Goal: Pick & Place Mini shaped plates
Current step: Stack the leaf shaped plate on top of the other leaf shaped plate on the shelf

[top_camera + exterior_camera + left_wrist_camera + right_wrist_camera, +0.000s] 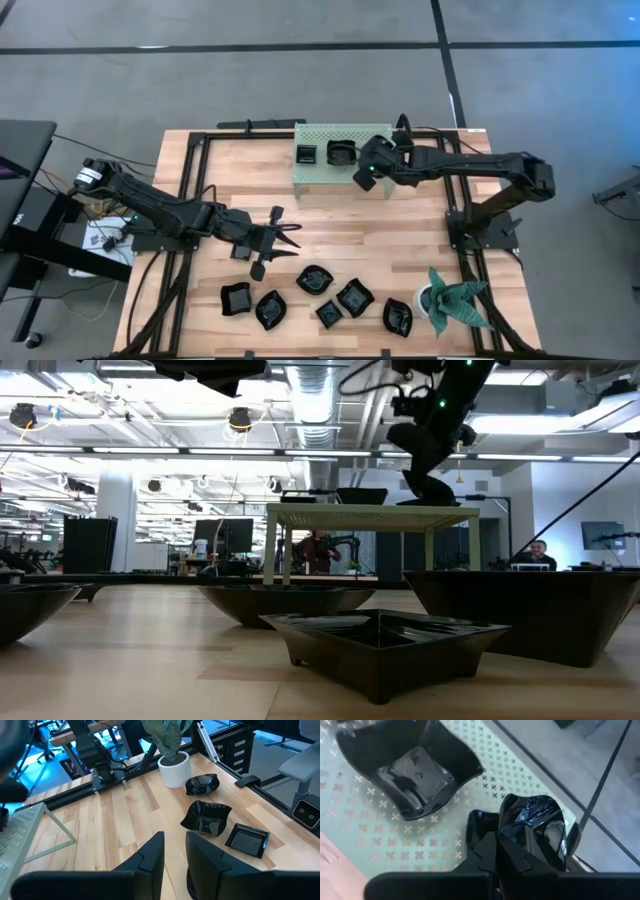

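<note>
Several glossy black mini plates lie on the wooden table near its front edge, among them a scalloped one (206,816) and a square one (246,840). Two more plates (305,155) (342,153) rest on a pale green perforated stand (325,135) at the far middle. My right gripper (495,845) hangs over the stand's right part, shut on another black plate (535,825). A dish on the stand (415,775) sits just beyond it. My left gripper (175,847) hovers open above the table's left middle, with nothing between its fingers. My right gripper pinches the plate's rim (507,837) between its two shut fingers, slanting down from the table's right side. The plate stands tipped on edge beside the fingers. It is down on the stand's top (520,775).
A green spiky plant in a white pot (450,300) stands at the near right corner. Black frame rails (190,180) run along the table's sides. Bare wood lies between the stand and the row of plates.
</note>
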